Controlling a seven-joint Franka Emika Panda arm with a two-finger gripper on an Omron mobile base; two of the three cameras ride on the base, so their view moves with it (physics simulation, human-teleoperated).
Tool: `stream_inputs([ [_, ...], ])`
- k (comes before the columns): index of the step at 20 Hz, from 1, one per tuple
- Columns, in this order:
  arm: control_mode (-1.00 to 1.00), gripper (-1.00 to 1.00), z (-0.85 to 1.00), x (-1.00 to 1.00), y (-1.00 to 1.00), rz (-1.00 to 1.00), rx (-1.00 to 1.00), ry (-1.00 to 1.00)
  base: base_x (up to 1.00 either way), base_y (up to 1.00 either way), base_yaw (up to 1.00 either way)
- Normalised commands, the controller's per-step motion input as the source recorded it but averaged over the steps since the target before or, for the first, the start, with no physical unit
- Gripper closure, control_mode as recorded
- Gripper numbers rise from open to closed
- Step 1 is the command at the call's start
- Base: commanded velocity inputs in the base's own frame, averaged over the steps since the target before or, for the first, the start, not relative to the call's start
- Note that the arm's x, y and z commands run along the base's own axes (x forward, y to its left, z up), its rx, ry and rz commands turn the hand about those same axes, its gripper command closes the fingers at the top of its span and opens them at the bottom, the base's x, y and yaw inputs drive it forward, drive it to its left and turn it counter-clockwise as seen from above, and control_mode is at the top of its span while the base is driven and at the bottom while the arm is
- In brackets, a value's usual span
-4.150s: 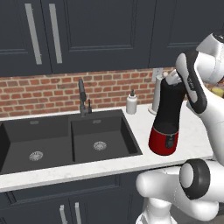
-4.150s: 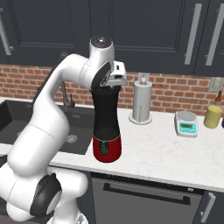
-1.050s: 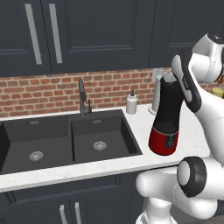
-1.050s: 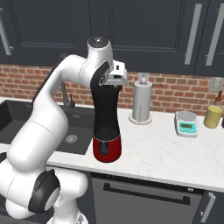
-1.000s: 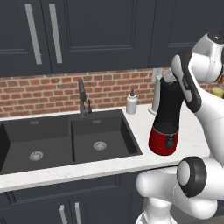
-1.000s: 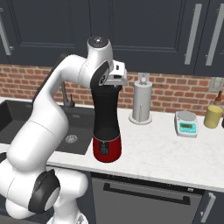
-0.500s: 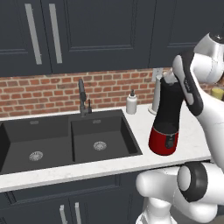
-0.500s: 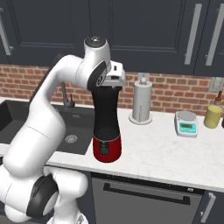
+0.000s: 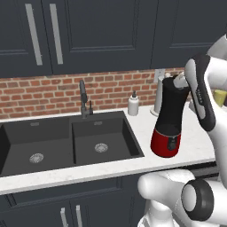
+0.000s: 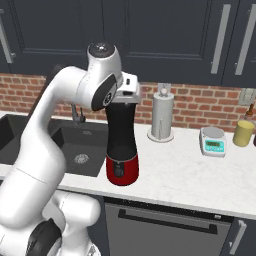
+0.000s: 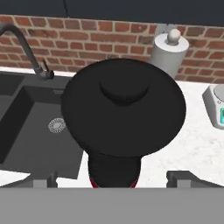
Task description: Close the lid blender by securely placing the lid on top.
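One black lid (image 11: pixel 124 109) atop the blender (image 10: pixel 121 150), jaws spread wide apart just above, no legible writing.

Blender (image 9: pixel 169 128) on counter (image 9: pixel 133 157) (right of sink (image 9: pixel 66 142)).

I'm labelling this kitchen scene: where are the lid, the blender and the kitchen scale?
lid (image 11: pixel 124 109), hand view, on its flat black top.
blender (image 10: pixel 122 170), right base view, on its red base.
kitchen scale (image 10: pixel 213 141), right base view, on its platform.
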Motion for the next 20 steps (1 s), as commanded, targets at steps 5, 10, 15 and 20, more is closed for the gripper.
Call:
stream_inputs([
  [5,-1.00,-1.00,0.27,-0.49,0.00,0.00,0.00,-0.15,0.00,0.00,0.00],
  [10,-1.00,-1.00,0.14,-0.37,-0.24,0.00,0.01,-0.16,0.00,0.00,0.00],
  [15,-1.00,-1.00,0.00,-0.32,-0.47,0.00,0.07,-0.08,0.00,0.00,0.00],
  [20,-1.00,-1.00,0.00,-0.06,-0.35,0.00,0.05,-0.01,0.00,0.00,0.00],
])
